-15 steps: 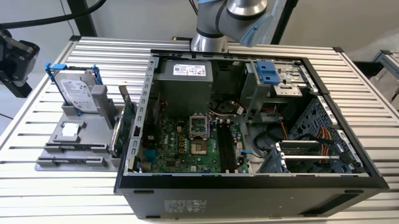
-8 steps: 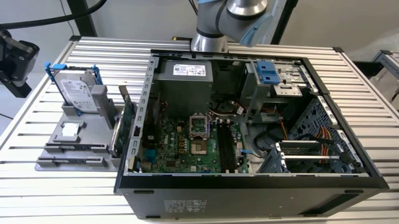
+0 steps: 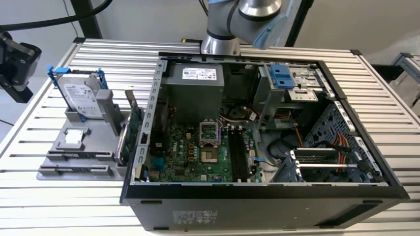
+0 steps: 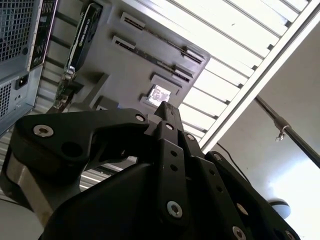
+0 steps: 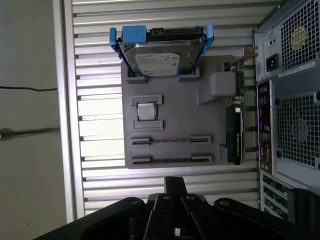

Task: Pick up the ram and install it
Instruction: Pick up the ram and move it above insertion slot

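The ram point(image 5: 170, 160) lies edge-on as a thin greyish stick between two end brackets of the grey holder plate point(image 5: 175, 115). A second thin strip point(image 5: 170, 141) sits in the neighbouring slot. In the exterior view the plate point(image 3: 78, 147) lies to the left of the open computer case point(image 3: 262, 128). My gripper point(image 5: 175, 184) hovers off the plate's ram end, fingers pressed together with nothing between them. It hangs at the exterior view's left edge point(image 3: 16, 86), and its black linkage point(image 4: 167, 112) points at the plate. The motherboard's long dark memory slots point(image 3: 237, 157) stand bare.
On the plate stand a silver hard drive in a blue frame point(image 5: 157, 52), a small square chip point(image 5: 146, 111) and a green expansion card point(image 5: 236, 120) beside the case wall. The slatted metal table point(image 3: 39, 206) carries everything. My arm's base point(image 3: 223, 44) rises behind the case.
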`<move>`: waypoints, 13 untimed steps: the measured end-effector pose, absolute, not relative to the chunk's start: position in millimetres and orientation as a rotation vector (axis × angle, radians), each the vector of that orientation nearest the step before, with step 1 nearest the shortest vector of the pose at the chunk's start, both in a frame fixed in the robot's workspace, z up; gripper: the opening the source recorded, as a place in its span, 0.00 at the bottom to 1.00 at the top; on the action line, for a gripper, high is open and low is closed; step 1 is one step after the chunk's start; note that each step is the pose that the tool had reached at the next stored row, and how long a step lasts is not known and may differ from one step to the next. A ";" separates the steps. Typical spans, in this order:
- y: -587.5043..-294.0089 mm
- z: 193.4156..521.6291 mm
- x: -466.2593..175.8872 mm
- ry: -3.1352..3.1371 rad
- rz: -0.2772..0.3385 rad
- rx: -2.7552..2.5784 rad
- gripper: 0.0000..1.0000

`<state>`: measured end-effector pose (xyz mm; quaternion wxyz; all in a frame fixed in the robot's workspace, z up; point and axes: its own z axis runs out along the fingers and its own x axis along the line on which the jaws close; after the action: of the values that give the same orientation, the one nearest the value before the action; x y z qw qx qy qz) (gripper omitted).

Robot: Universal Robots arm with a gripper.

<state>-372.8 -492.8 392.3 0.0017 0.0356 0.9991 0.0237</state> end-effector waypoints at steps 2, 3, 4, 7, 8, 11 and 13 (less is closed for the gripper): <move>-492.8 392.3 -372.8 3.135 0.074 0.111 0.00; -492.8 392.3 -372.8 3.135 0.074 0.110 0.00; -492.8 392.3 -372.8 3.135 0.074 0.109 0.00; -492.8 392.3 -372.8 3.136 0.074 0.102 0.00; -492.8 392.3 -372.8 3.136 0.074 0.099 0.00; -492.8 392.3 -372.8 3.136 0.074 0.088 0.00; -492.8 392.3 -372.8 3.137 0.074 0.081 0.00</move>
<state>-372.8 -492.8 392.3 0.0015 0.0257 0.9994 0.0237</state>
